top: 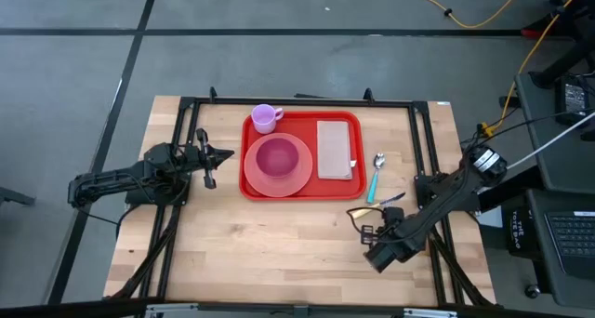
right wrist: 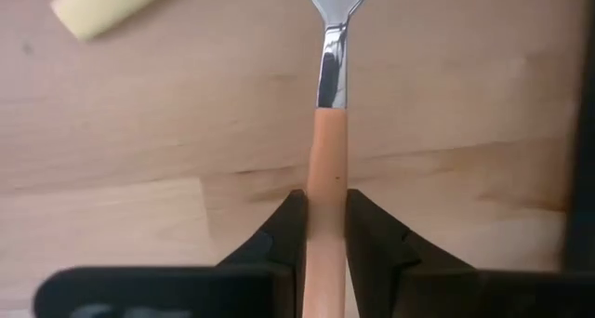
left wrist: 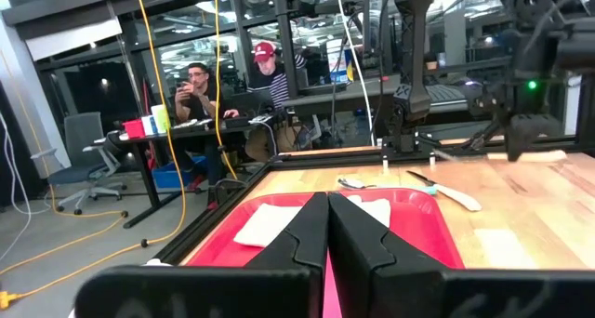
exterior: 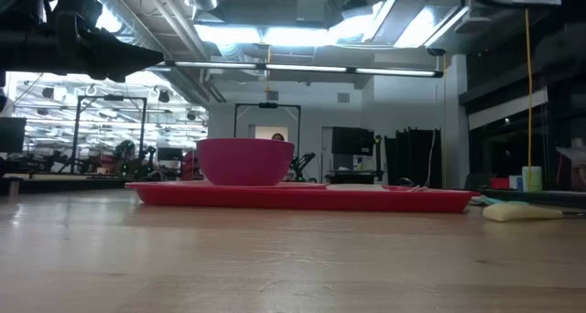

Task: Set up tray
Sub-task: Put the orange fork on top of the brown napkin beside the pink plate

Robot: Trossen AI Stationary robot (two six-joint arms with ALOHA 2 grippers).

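The red tray (top: 302,123) lies mid-table and carries a pink plate (top: 296,180) with a pink bowl (top: 276,157), a purple cup (top: 266,118) and a beige napkin (top: 335,151). My right gripper (right wrist: 325,202) hovers right of and nearer than the tray (top: 372,232), shut on an orange-handled utensil (right wrist: 327,141). The picture's edge cuts off the utensil's metal head. My left gripper (top: 218,155) waits shut left of the tray, pointing level at it (left wrist: 327,202). My right gripper pinches the utensil's orange handle (right wrist: 326,183) by its two sides between both fingers, a short way behind the metal neck (right wrist: 331,76). The fingers point down from above and lie across the handle. The utensil is clear of the table.
A teal-handled spoon (top: 376,177) lies just right of the tray. A knife with a pale yellow handle (right wrist: 107,4) (top: 361,211) lies on the wood close to my right gripper. Black frame rails (top: 423,151) run along the table's sides. People sit at desks beyond the table.
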